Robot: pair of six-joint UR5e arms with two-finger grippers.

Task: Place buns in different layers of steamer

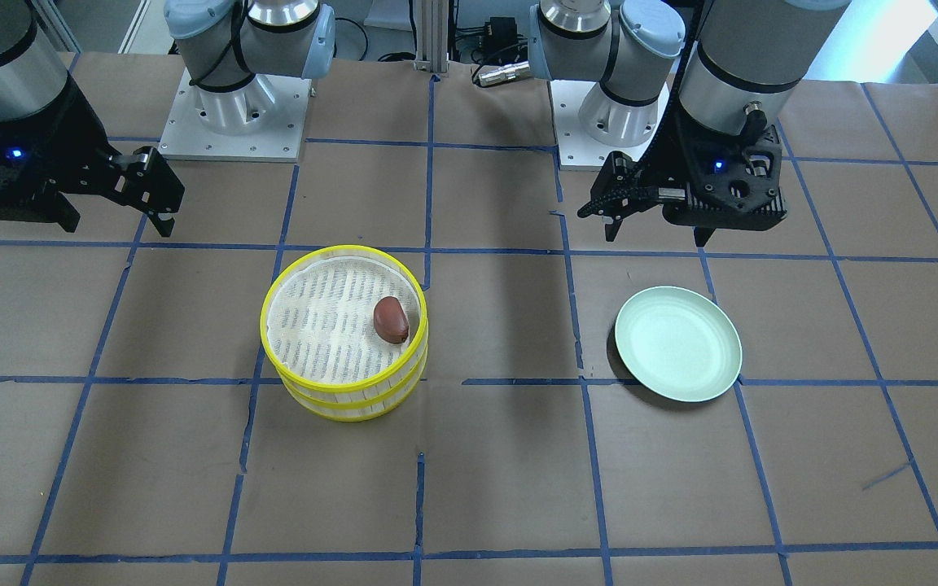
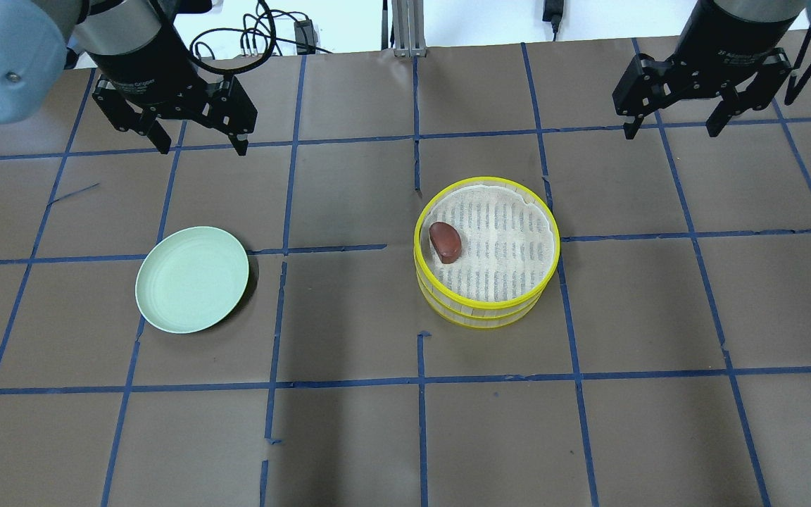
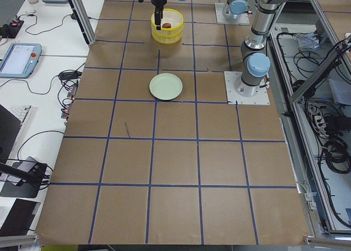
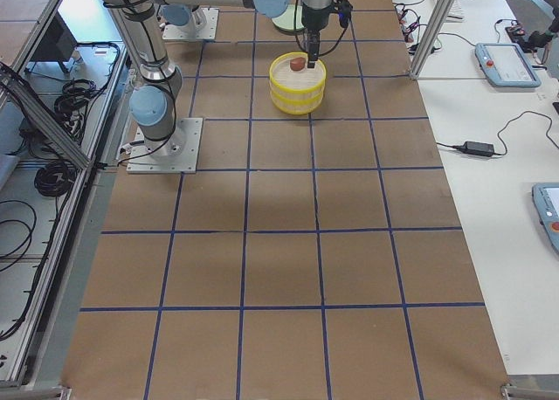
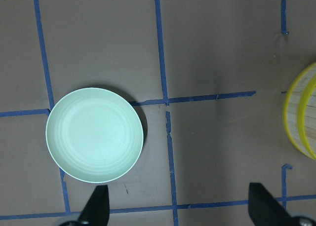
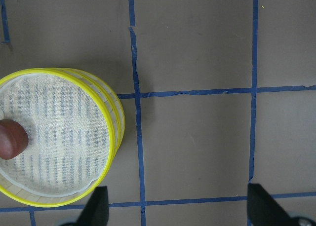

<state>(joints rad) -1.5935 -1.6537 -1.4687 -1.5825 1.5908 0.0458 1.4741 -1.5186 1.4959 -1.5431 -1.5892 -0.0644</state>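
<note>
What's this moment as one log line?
left gripper: open, empty; right gripper: open, empty; steamer trays: stacked; brown bun: in top tray; green plate: empty; white bun: unseen

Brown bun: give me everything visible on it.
The brown bun is a small, smooth, dark reddish-brown oval, whole, lying on the white mesh floor of the top steamer tray, which is stacked on the lower tray. It sits off-centre, close to the wall on the side toward the green plate; whether it touches that wall is unclear. Nothing else touches it.
</note>
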